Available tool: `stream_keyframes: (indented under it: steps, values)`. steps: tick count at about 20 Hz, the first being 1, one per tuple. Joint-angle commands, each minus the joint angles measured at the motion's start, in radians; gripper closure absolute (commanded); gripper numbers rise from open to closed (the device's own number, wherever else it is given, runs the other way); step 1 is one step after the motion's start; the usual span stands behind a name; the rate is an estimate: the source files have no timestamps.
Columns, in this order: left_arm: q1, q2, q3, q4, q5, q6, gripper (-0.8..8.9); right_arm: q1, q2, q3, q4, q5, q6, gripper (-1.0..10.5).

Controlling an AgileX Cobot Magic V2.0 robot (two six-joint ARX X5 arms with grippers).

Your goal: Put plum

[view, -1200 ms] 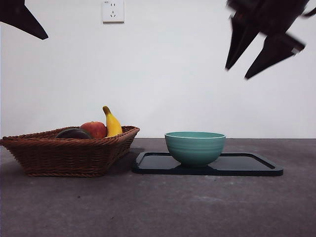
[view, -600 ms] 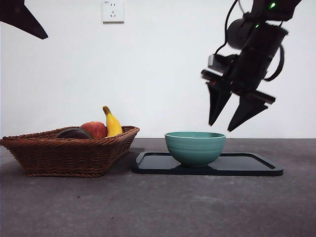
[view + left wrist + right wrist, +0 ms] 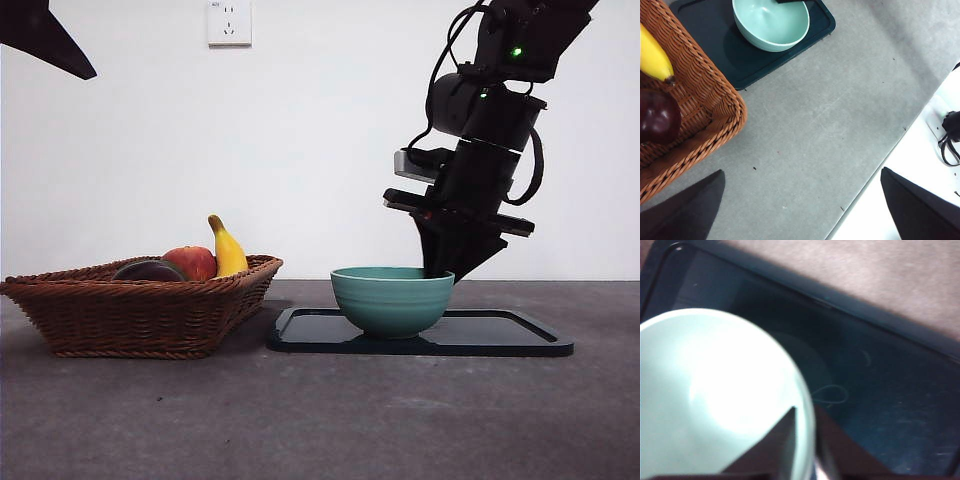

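Glossy dark maroon plum, round, in wicker basket

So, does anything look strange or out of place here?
Only one thing: the right tool is closing on the rim of the green bowl, one jaw inside it, though the plum lies untouched in the basket. Nothing is spilled, tipped or damaged.

Black arm, cables, seemingly green LEDs
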Motion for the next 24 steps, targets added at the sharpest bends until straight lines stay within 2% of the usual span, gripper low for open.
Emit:
stream_keyframes:
  steps: [1, 8, 14, 17, 24]
  values:
    - [-0.004, 0.003, 0.015, 0.004, 0.004, 0.007, 3.17, 0.005, 0.018, 0.023, 0.006, 0.005, -0.011, 9.4]
    - [-0.004, 0.003, 0.015, 0.003, 0.004, 0.007, 3.17, 0.003, -0.061, 0.082, -0.039, 0.0, -0.011, 9.4]
    - [-0.004, 0.003, 0.015, 0.005, 0.004, 0.008, 3.17, 0.005, -0.269, 0.108, -0.193, -0.012, -0.029, 9.4]
    - [-0.004, 0.003, 0.015, 0.005, 0.004, 0.008, 3.17, 0.012, -0.411, 0.04, -0.224, -0.012, -0.029, 9.4]
    - [-0.004, 0.003, 0.015, 0.006, 0.004, 0.007, 3.17, 0.054, -0.681, -0.274, -0.184, -0.015, -0.016, 9.4]
